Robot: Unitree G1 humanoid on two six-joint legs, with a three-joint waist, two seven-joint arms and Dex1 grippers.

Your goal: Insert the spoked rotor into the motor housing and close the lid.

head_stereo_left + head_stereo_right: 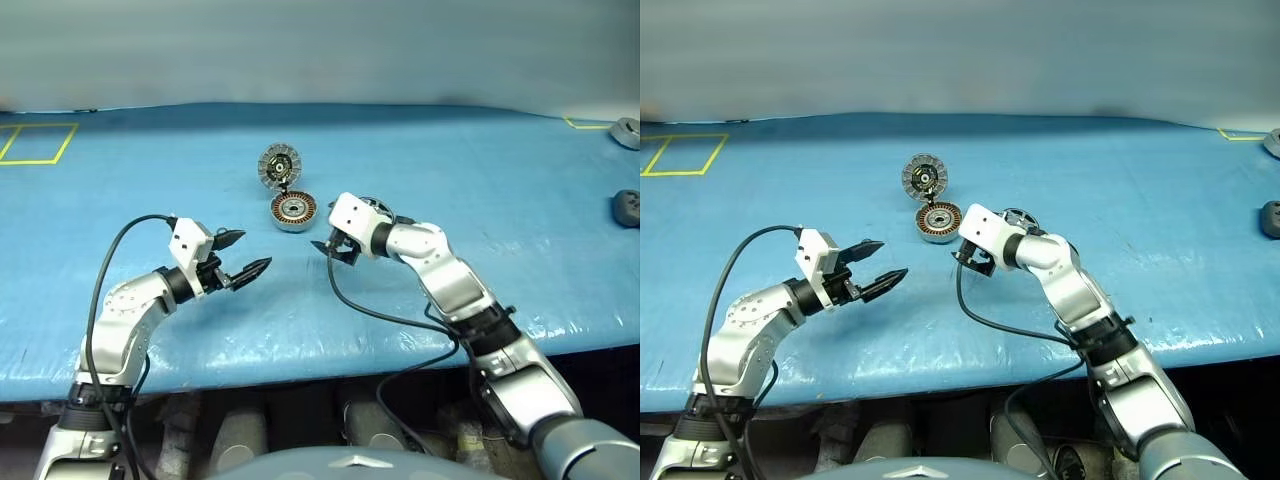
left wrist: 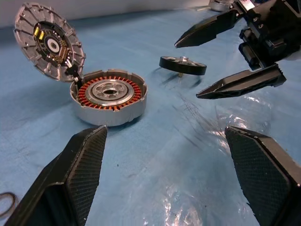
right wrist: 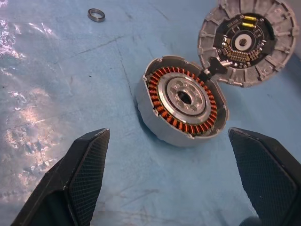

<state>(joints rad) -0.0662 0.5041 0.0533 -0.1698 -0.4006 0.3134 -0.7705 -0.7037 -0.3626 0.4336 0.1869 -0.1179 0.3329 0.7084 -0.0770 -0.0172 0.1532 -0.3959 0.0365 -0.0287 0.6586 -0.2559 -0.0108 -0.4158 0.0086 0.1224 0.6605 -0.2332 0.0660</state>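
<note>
Two grippers: both stood with jaws apart and carried nothing.
Left gripper [image 1: 246, 254]: nearest to the robot, over the blue table cover [image 1: 450, 160]; its fingers pointed toward the middle of the table and it was well apart from every part but the small ring, which was close by its far finger.
Right gripper [image 1: 329, 246]: a little farther out, empty, its spread jaws aimed down at the housing, close to it but not touching.
Motor housing [image 3: 181, 101]: it sat flat on the cover, between the two grippers and just beyond them; the copper windings and the dark centre were uncovered, nothing was inside.
Spoked rotor [image 2: 182, 65]: it lay on the cover beside the housing, on the robot's right, partly behind the right wrist in the head views; it was free, no finger touched it.
Lid [image 3: 248, 41]: it stood open on its hinge at the far side of the housing, the inner face with grey segments turned toward the robot.
Small ring [image 3: 96, 15]: a loose dark ring lay alone on the cover, apart from the housing.
Step in hand: by my judgement the first step, the reach for the rotor; insertion and closing were not yet done.
Next move: probably the right gripper had to turn to the rotor, close on its black rim, lift it and place it level into the cup, centred over the hub, before the lid could fold down.
</note>
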